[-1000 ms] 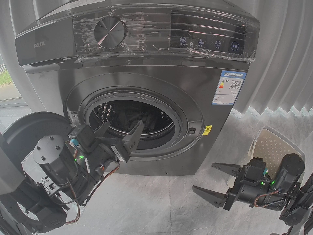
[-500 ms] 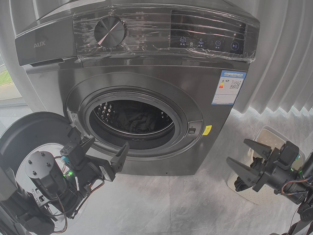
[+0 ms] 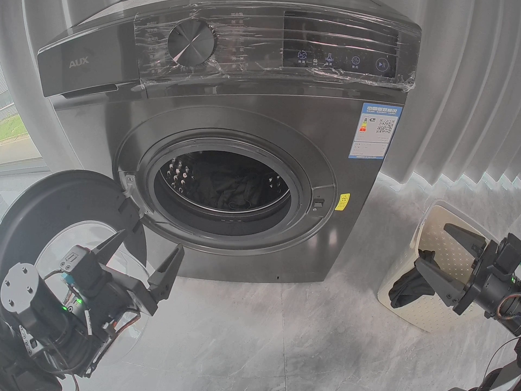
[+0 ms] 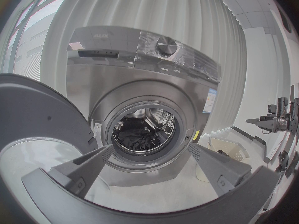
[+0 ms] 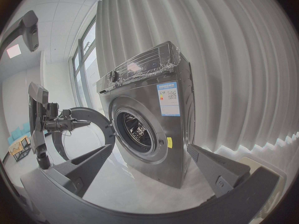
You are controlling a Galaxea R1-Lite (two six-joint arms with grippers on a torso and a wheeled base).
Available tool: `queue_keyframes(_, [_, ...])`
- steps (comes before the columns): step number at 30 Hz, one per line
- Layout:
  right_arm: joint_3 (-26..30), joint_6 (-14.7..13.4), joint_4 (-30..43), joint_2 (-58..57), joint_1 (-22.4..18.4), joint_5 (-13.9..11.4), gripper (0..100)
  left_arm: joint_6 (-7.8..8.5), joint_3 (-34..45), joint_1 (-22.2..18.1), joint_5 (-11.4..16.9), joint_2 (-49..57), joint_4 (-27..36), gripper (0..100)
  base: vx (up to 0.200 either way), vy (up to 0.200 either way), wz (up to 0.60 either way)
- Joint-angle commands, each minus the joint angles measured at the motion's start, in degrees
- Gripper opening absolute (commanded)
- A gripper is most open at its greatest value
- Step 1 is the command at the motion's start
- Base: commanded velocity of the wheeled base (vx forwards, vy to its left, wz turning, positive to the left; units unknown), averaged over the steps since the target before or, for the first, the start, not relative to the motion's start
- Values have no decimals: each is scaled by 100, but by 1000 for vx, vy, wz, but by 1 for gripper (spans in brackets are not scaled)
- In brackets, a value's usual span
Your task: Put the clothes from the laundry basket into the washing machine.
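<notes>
Two grippers, both with fingers spread and empty: our left gripper (image 3: 147, 244) hangs low beside the open round door (image 3: 54, 202) of the grey front-loading washing machine (image 3: 228, 109). Our right gripper (image 3: 433, 245) is over the white perforated laundry basket (image 3: 401, 316) (drawing back, we judge, not reaching for its dark garment (image 3: 410, 289)). Inside the machine lie dark clothes (image 3: 228, 183).

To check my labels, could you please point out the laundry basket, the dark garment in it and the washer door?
laundry basket (image 3: 441, 244), head view, its inner wall.
dark garment (image 3: 408, 291), head view, middle of the cloth.
washer door (image 3: 65, 197), head view, its dark frame.
</notes>
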State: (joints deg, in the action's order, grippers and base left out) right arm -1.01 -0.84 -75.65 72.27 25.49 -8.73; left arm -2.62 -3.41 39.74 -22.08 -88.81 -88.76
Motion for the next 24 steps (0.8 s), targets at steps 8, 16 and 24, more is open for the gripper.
queue_keyframes(8, [101,453,1079,-1496,-739,-50,100,51,341,-28,-25,804,61,100,-100,0,0])
queue_keyframes(16, [101,752,1897,-2437,-1477,-314,100,34,341,-230,-25,812,210,100,-50,0,0])
queue_keyframes(24, [101,743,3540,-4071,-1732,-305,100,51,341,-687,2,830,280,100,-50,0,0])
